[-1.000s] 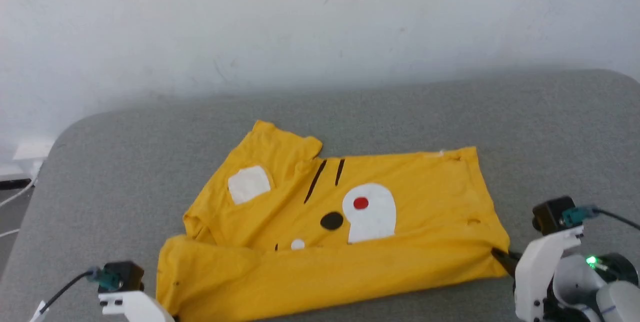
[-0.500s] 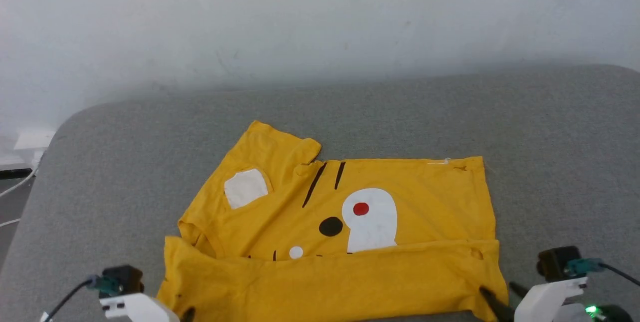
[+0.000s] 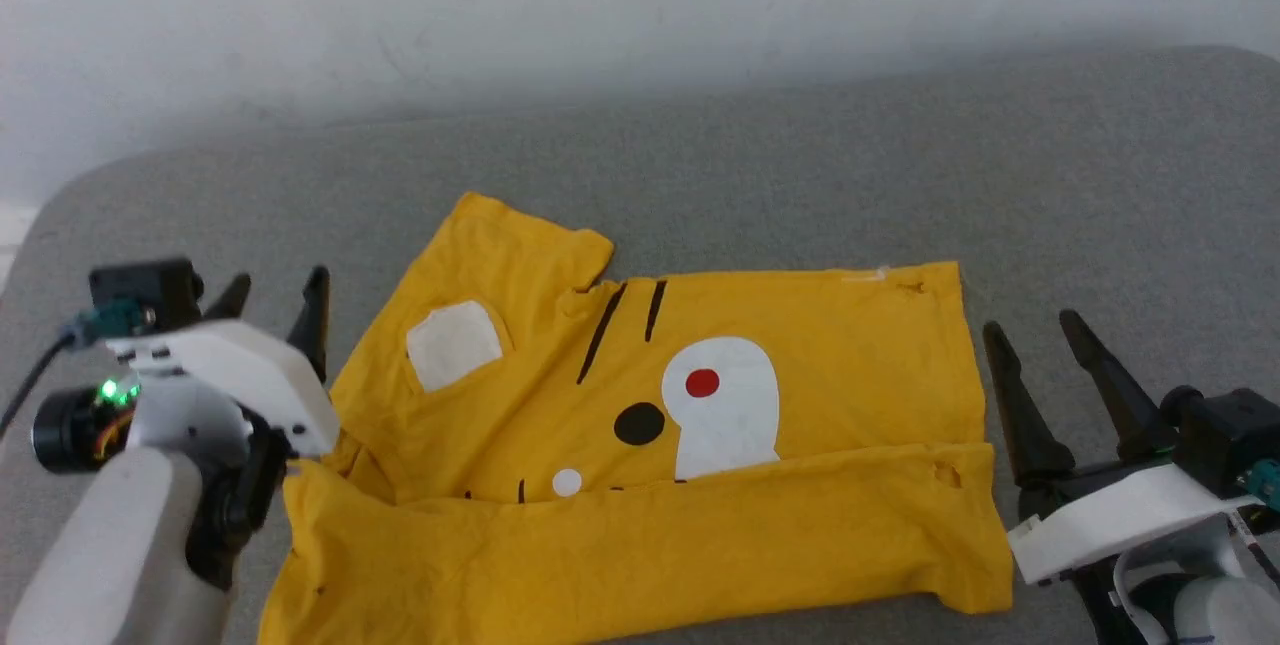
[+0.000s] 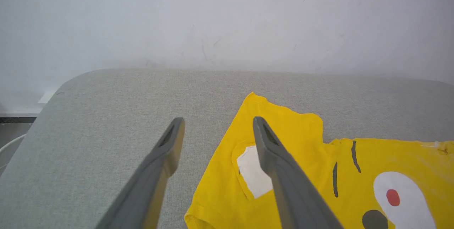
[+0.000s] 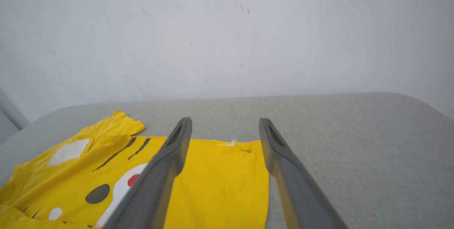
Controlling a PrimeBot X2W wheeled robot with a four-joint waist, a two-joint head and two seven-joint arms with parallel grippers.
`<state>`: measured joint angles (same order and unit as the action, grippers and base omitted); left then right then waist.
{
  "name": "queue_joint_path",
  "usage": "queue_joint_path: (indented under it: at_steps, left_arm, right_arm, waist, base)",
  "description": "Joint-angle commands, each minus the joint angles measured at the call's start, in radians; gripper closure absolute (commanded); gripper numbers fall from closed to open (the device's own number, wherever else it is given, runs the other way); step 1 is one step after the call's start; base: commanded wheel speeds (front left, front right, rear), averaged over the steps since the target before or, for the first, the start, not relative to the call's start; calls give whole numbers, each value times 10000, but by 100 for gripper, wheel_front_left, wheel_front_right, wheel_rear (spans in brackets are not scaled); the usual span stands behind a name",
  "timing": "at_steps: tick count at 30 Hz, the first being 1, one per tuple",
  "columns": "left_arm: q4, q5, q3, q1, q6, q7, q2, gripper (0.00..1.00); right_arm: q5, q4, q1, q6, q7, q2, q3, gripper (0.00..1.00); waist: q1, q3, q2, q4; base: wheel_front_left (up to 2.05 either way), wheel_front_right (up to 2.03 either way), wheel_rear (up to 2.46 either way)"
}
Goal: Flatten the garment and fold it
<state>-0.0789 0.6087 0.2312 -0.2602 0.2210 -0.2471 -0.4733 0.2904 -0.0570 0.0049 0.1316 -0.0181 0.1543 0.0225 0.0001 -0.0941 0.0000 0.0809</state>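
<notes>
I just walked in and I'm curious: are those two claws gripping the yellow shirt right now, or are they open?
Left gripper: open, holding nothing.
Right gripper: open, holding nothing.
The shirt lies free between them.

Bright, even, diffuse light; faint shadow below the wall point(image 3: 640, 5); left pincer point(image 4: 218, 120) softly blurred.

Left gripper point(image 3: 278, 287): jaws standing apart, gripping nothing, pointing forward.
Right gripper point(image 3: 1030, 325): jaws standing apart too, apparently leaning slightly leftward.
</notes>
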Motion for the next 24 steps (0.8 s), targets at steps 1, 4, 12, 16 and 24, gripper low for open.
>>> queue_joint_path:
  at_steps: [1, 4, 12, 16, 24]
  left_arm:
    - [-257, -153, 13, -638, -116, 40, 18, 0]
    - [-796, -177, 100, -1779, -343, -108, 51, 0]
    - [-2753, 49, 521, -4668, -1315, -1472, -60, 0]
    - [-3679, 238, 859, -5750, -1707, -2645, -9, 0]
    - [-5315, 350, 1477, -6654, -1933, -5114, -287, 0]
  right_arm:
    - [-119, -253, -231, -9, -163, -116, 119, 0]
    - [-212, -642, -492, -9, -335, -233, 289, 0]
    - [-346, -1112, -1076, -9, -494, -396, 676, 0]
    - [-353, -1187, -1243, -9, -514, -474, 852, 0]
    - [-287, -1054, -1426, -9, -528, -595, 1405, 0]
  waist:
    - [-1, -1025, 0, 437]
    - [-1, -1697, 0, 690]
    - [-1, -2857, 0, 1379]
    - [-1, -3147, 0, 1651]
    - [-1, -3554, 0, 2169]
  base:
    - [0, 0, 0]
    - [0, 0, 0]
    - [0, 0, 0]
    - [0, 0, 0]
    - [0, 0, 0]
